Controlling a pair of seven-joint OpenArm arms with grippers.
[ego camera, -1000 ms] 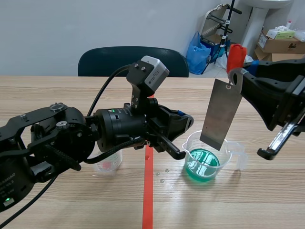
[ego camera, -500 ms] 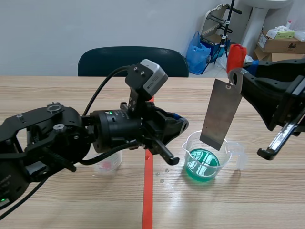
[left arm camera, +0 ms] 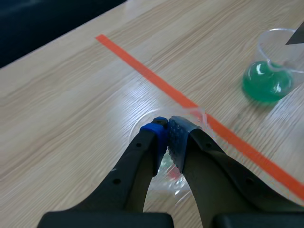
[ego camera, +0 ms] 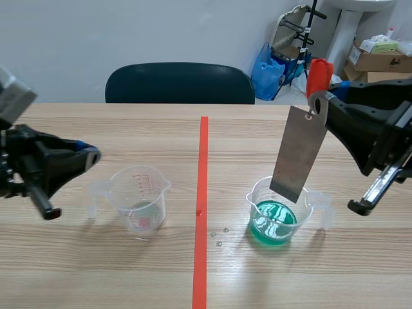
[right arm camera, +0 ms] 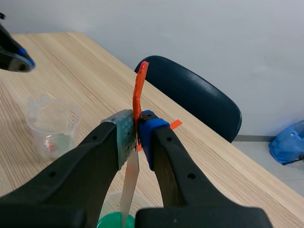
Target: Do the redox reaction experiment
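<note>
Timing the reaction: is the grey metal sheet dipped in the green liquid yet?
Not yet: the grey metal sheet hangs with its lower edge at the rim of the clear plastic beaker, above the green liquid.

Two beakers (ego camera: 139, 198) (ego camera: 280, 217), one metal strip (ego camera: 297, 154), one chair (ego camera: 180, 82)

Left end effector (left arm camera: 167, 126) with fingertips pressed together on nothing, to the left of a clear beaker (left arm camera: 168, 169) on the table (left arm camera: 71, 109), orange tape line (left arm camera: 190, 102) just beyond, beaker of green liquid (left arm camera: 266, 81) farther ahead.
</note>
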